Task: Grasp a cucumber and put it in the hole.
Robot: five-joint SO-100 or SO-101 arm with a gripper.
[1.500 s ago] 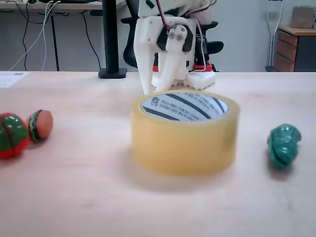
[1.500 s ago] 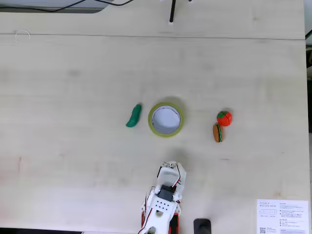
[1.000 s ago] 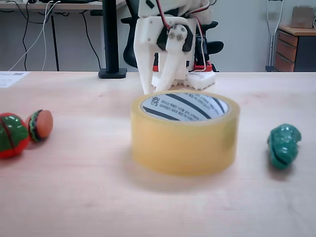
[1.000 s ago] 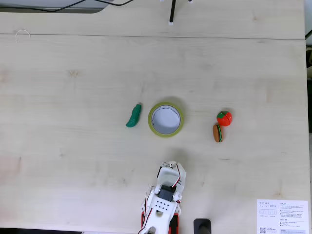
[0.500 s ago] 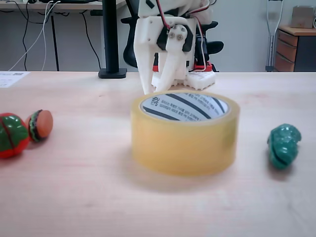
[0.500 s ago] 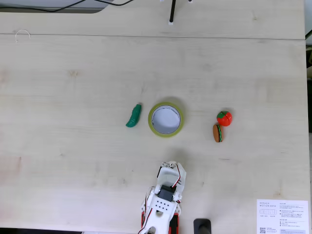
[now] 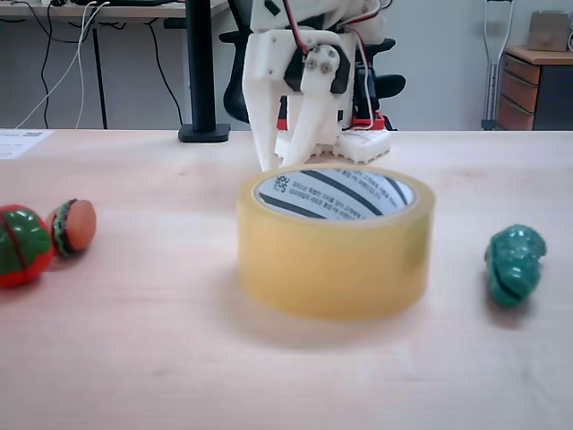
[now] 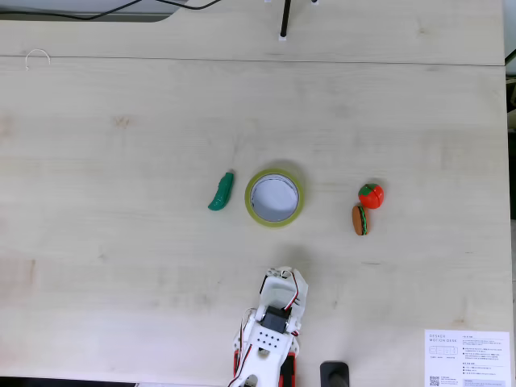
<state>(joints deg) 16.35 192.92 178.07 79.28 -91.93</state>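
The cucumber (image 7: 515,264) is a small dark teal-green bumpy toy lying on the wooden table right of the tape roll (image 7: 336,260) in the low fixed view. From above, the cucumber (image 8: 220,192) lies just left of the roll (image 8: 248,198). The hole (image 7: 336,193) is the roll's round centre with a white, black-striped core; from above the hole (image 8: 274,197) holds nothing. My white gripper (image 7: 277,167) hangs behind the roll, fingertips together, holding nothing. Seen from above, the gripper (image 8: 280,273) sits below the roll, well apart from the cucumber.
A round red-and-green toy (image 7: 20,245) and a small burger toy (image 7: 73,226) lie left of the roll; from above the round toy (image 8: 371,194) and the burger (image 8: 359,219) are on its right. A printed sheet (image 8: 466,357) lies at the lower right corner.
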